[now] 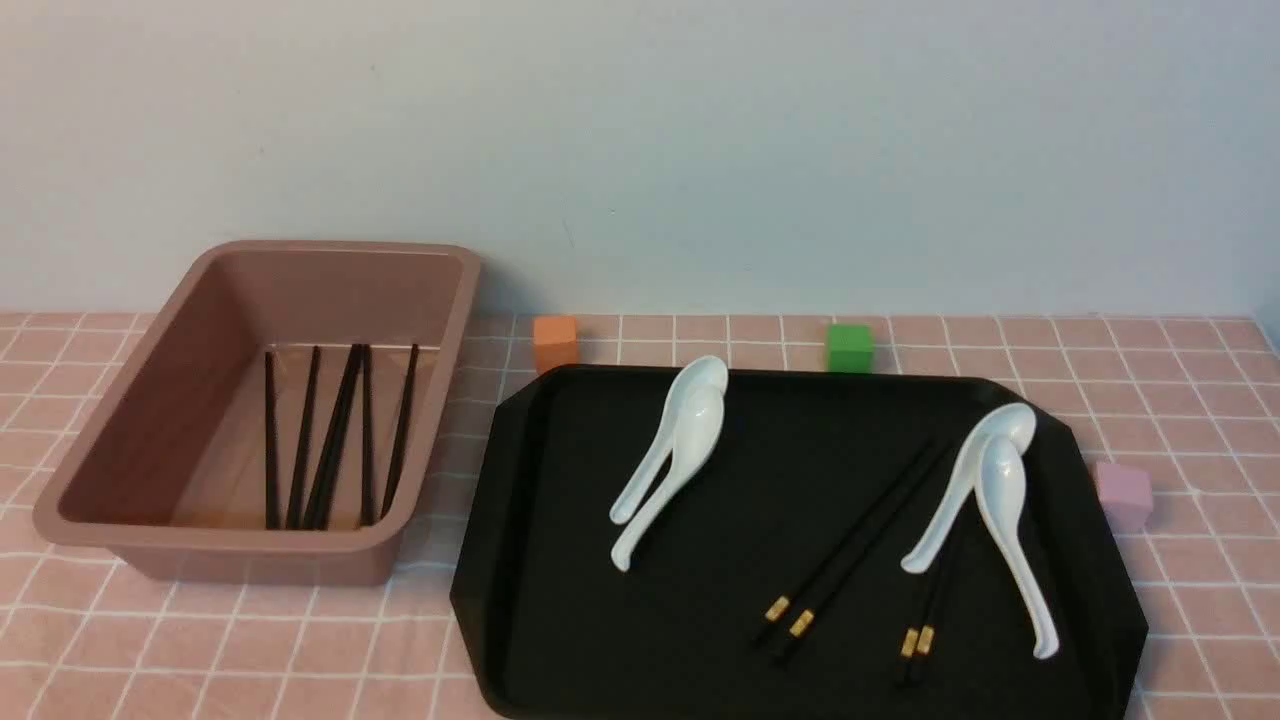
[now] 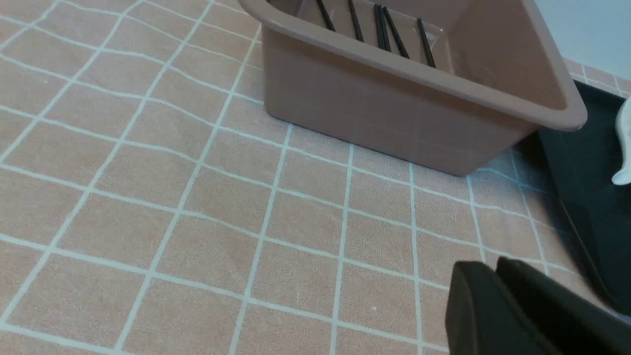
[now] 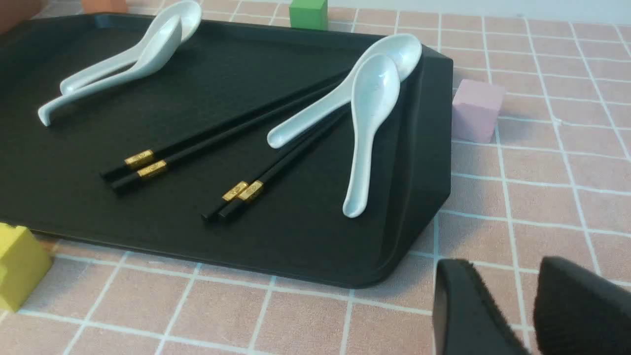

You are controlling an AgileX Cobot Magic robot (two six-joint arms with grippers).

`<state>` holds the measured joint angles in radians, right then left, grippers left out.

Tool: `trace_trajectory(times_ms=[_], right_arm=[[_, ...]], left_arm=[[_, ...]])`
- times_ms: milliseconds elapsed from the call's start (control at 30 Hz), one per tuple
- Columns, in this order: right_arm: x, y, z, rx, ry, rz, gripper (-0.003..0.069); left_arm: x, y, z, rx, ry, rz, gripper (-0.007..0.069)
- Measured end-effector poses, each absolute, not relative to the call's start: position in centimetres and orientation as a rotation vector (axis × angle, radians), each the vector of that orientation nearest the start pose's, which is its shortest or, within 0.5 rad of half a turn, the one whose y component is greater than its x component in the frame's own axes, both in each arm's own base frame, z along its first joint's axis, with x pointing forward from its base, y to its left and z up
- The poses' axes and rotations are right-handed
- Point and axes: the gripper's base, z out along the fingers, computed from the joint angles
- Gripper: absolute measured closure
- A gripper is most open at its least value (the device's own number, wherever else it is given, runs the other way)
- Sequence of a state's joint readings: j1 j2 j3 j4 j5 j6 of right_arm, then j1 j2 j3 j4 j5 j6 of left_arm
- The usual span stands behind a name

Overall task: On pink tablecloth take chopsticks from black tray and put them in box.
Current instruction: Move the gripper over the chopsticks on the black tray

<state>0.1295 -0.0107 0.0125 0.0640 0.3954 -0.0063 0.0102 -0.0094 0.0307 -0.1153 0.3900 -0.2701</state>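
The black tray point(image 1: 700, 640) lies on the pink tablecloth point(image 1: 230, 650) at centre right. Two pairs of black chopsticks with gold bands lie in it: one pair point(image 1: 850, 545) in the middle, the other point(image 1: 925, 620) partly under white spoons; both also show in the right wrist view point(image 3: 207, 143) point(image 3: 276, 167). The box point(image 1: 230, 555) stands at left with several chopsticks point(image 1: 335, 440) inside. Neither gripper shows in the front view. My left gripper point(image 2: 493, 268) is shut and empty over the cloth near the box point(image 2: 394, 123). My right gripper point(image 3: 503, 268) is open and empty beside the tray's corner point(image 3: 414, 207).
Two pairs of white soup spoons lie in the tray point(image 1: 670, 450) point(image 1: 990, 500). Small cubes stand around it: orange point(image 1: 556, 342), green point(image 1: 849, 347), pink point(image 1: 1124, 494), and yellow point(image 3: 17, 264) by the tray's near edge. A plain wall closes the back.
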Motion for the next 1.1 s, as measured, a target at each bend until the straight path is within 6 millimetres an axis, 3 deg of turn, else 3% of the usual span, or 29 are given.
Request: trace_trajectory(times_ms=[1100], right_arm=[[5.25, 0.82, 17.58, -0.093, 1.842, 0.131, 0.0419]], left_arm=[[5.23, -0.35, 16.86, -0.336, 1.873, -0.291, 0.0522]])
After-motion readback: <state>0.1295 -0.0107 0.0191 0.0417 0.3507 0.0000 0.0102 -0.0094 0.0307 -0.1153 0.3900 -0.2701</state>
